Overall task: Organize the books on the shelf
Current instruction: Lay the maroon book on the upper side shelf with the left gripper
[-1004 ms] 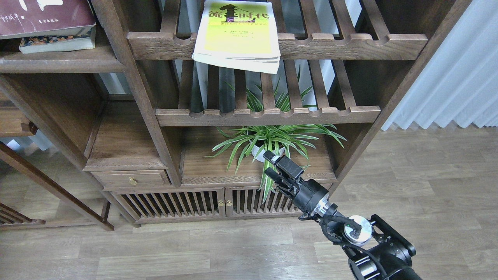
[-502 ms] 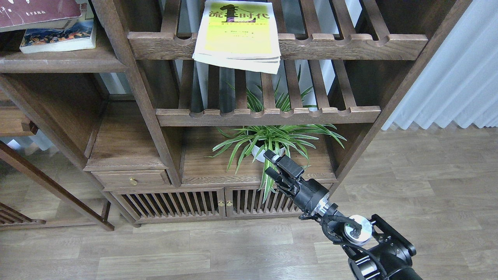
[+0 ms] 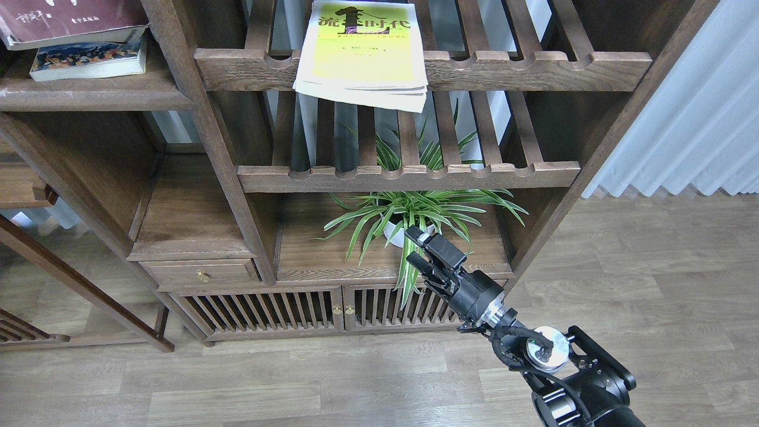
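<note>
Head view: your right gripper (image 3: 418,249) hangs low in front of the potted plant (image 3: 409,220), fingers parted and holding nothing, well apart from every book; your left gripper is not in view, so its state cannot be reported; the yellow-green book (image 3: 362,53) lies flat on the upper slatted rack (image 3: 533,68), its near edge overhanging the scalloped rail, so a push from below or a grip on the cover alone could tip it off, in my judgement; the maroon book (image 3: 71,21) is being moved above the smaller book (image 3: 89,58) on the plank shelf (image 3: 89,95) at upper left, partly cut off by the frame; a rising arm risks brushing the leaves or striking the lower rack (image 3: 409,177); clear both first.
</note>
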{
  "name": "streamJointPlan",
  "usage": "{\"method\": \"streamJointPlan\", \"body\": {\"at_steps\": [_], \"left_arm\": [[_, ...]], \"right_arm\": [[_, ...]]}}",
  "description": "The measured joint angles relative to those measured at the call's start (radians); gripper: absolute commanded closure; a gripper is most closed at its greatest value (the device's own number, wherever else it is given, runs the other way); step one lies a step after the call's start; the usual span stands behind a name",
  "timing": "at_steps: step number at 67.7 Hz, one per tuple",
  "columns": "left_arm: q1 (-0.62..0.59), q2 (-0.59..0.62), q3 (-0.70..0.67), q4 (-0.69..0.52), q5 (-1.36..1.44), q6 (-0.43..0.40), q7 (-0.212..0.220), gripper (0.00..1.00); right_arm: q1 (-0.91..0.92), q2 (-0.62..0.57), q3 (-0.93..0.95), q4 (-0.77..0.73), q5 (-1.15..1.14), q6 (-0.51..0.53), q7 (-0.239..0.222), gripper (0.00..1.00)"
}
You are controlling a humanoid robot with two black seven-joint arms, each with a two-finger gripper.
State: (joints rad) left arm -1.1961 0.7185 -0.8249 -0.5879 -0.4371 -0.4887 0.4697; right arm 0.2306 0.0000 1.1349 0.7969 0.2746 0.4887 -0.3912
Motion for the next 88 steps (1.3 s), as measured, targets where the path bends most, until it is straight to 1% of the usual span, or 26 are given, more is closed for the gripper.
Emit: {"method": "streamJointPlan", "body": {"at_steps": [2, 6, 7, 10, 11, 13, 18, 36, 46, 47, 48, 68, 88], "left_arm": [[-0.002, 0.0, 0.0, 0.0, 0.0, 0.0, 0.0, 0.55], [-0.004, 0.0, 0.0, -0.001, 0.0, 0.0, 0.0, 0.48], [-0.005, 0.0, 0.0, -0.001, 0.0, 0.0, 0.0, 0.44], [-0.007, 0.0, 0.0, -0.001, 0.0, 0.0, -0.001, 0.36], [-0.008, 0.0, 0.0, -0.001, 0.0, 0.0, -0.001, 0.31], [-0.009, 0.0, 0.0, -0.002, 0.0, 0.0, -0.002, 0.27], [-0.011, -0.001, 0.0, -0.004, -0.001, 0.0, -0.002, 0.2], [-0.021, 0.001, 0.0, -0.015, -0.002, 0.0, -0.002, 0.11], [-0.019, 0.011, -0.002, -0.015, -0.003, 0.0, -0.002, 0.05], [-0.017, 0.014, -0.004, -0.015, -0.003, 0.0, -0.003, 0.03], [-0.017, 0.014, -0.005, -0.015, -0.003, 0.0, -0.003, 0.02], [-0.009, 0.043, -0.007, -0.015, -0.003, 0.0, -0.003, 0.02], [0.041, 0.075, 0.01, -0.029, 0.011, 0.0, 0.001, 0.02]], "right_arm": [[0.0, 0.0, 0.0, 0.0, 0.0, 0.0, 0.0, 0.04], [0.0, 0.0, 0.0, 0.0, 0.0, 0.0, 0.0, 0.04], [0.0, 0.0, 0.0, 0.0, 0.0, 0.0, 0.0, 0.04], [-0.001, 0.0, 0.0, 0.0, 0.0, 0.0, 0.0, 0.04], [0.0, 0.0, 0.0, 0.0, 0.0, 0.0, 0.0, 0.04], [0.0, 0.0, 0.0, 0.0, 0.0, 0.0, 0.0, 0.04], [-0.001, 0.0, 0.0, 0.0, 0.0, 0.0, 0.0, 0.04], [0.004, 0.0, -0.001, -0.001, 0.0, 0.0, 0.0, 0.04], [0.006, 0.0, -0.001, -0.003, -0.001, 0.0, 0.0, 0.04], [0.007, 0.0, -0.001, -0.004, -0.001, 0.0, 0.0, 0.04], [0.007, 0.0, -0.001, -0.005, -0.001, 0.0, 0.0, 0.04], [0.01, 0.0, -0.002, -0.012, -0.002, 0.0, 0.0, 0.04], [0.033, 0.0, -0.004, -0.014, -0.003, 0.0, 0.001, 0.04]]}}
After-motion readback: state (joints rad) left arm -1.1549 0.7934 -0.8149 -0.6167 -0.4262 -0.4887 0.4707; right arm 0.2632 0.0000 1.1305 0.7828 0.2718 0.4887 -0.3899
